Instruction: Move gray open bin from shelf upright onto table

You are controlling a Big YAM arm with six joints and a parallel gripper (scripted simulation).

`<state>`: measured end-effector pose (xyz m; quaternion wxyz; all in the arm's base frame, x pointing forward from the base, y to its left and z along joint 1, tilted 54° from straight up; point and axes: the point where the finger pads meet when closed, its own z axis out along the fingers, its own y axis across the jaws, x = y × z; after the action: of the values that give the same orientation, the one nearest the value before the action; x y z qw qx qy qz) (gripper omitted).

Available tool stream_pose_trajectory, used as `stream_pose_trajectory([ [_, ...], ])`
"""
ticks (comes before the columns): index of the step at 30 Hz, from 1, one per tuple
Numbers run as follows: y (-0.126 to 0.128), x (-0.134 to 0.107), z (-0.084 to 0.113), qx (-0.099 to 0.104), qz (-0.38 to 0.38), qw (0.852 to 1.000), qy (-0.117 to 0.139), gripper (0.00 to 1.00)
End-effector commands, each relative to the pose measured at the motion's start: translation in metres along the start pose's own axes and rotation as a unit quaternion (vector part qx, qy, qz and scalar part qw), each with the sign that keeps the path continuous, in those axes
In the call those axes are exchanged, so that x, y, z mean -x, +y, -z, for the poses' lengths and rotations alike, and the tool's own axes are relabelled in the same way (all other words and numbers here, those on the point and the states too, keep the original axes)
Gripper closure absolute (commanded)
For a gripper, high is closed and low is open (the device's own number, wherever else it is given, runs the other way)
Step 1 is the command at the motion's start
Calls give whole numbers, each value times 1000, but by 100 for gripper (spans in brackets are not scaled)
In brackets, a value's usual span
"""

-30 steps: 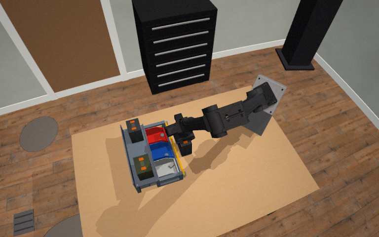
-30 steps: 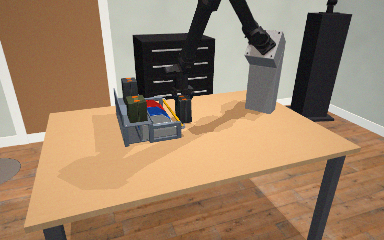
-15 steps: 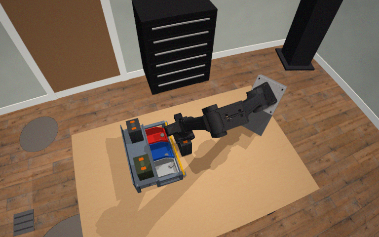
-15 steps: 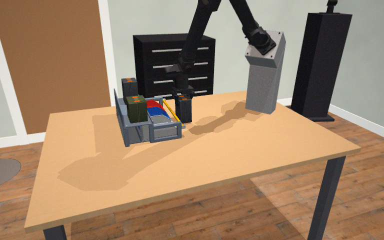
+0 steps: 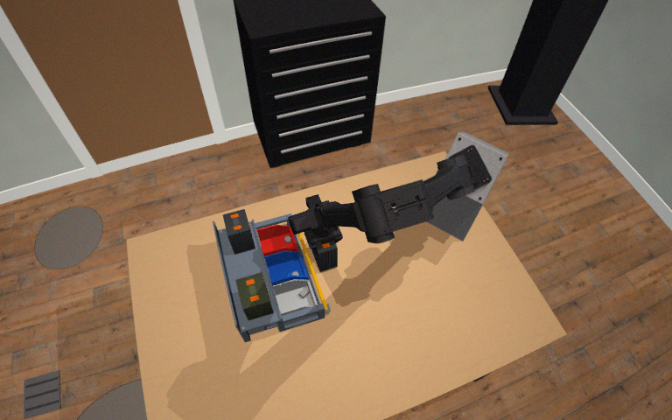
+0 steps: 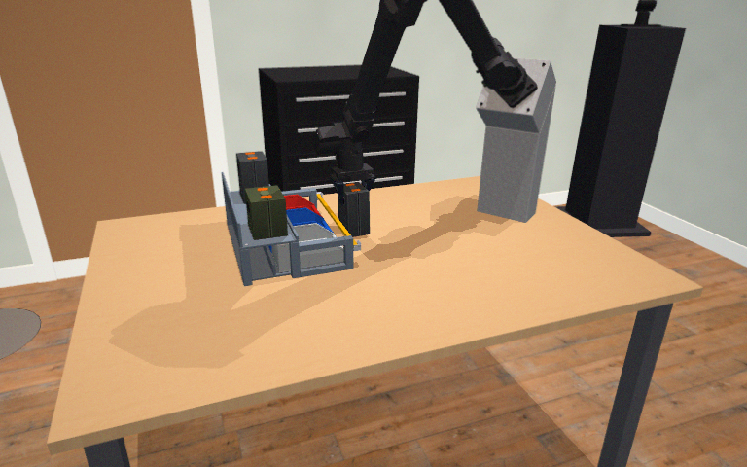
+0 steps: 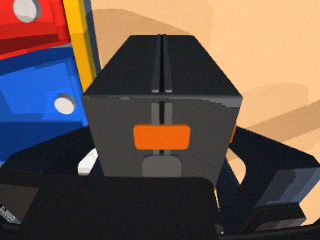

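Observation:
The gray open bin point(image 5: 292, 298) point(image 6: 312, 233) sits at the near end of the blue-gray shelf point(image 5: 230, 276) point(image 6: 233, 215), with a small part inside it. A blue bin point(image 5: 284, 267) point(image 7: 34, 94) and a red bin point(image 5: 275, 240) point(image 7: 27, 0) sit behind it in the same row. My gripper point(image 5: 324, 243) point(image 6: 352, 184) point(image 7: 161, 120) is shut on the top of a black box with an orange label point(image 5: 326, 256) point(image 6: 354, 210) point(image 7: 163, 110). The box hangs upright slightly above the table just right of the shelf's yellow rail point(image 5: 315, 276) point(image 7: 74, 14), level with the red and blue bins.
An olive box point(image 5: 253, 296) point(image 6: 265, 210) and another black box point(image 5: 238, 230) point(image 6: 252, 169) stand on the shelf's left side. The arm's gray pedestal point(image 5: 465, 218) point(image 6: 512, 154) stands at the table's far right. The tan table point(image 5: 396, 321) point(image 6: 385, 307) stretches in front and to the right.

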<state>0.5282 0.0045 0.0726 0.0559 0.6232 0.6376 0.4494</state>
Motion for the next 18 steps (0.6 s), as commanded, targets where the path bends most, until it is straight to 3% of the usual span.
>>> stream_pose_trajectory([
  [1, 10, 30, 17, 12, -10, 1000, -18, 100],
  [8, 20, 37, 26, 23, 0, 1000, -18, 100],
  [10, 7, 49, 17, 10, -12, 1000, -18, 100],
  [12, 7, 54, 17, 10, -12, 1000, -18, 100],
  [15, 19, 55, 26, 23, -1, 1000, -18, 100],
  [18, 7, 69, 18, 11, -12, 1000, -18, 100],
])
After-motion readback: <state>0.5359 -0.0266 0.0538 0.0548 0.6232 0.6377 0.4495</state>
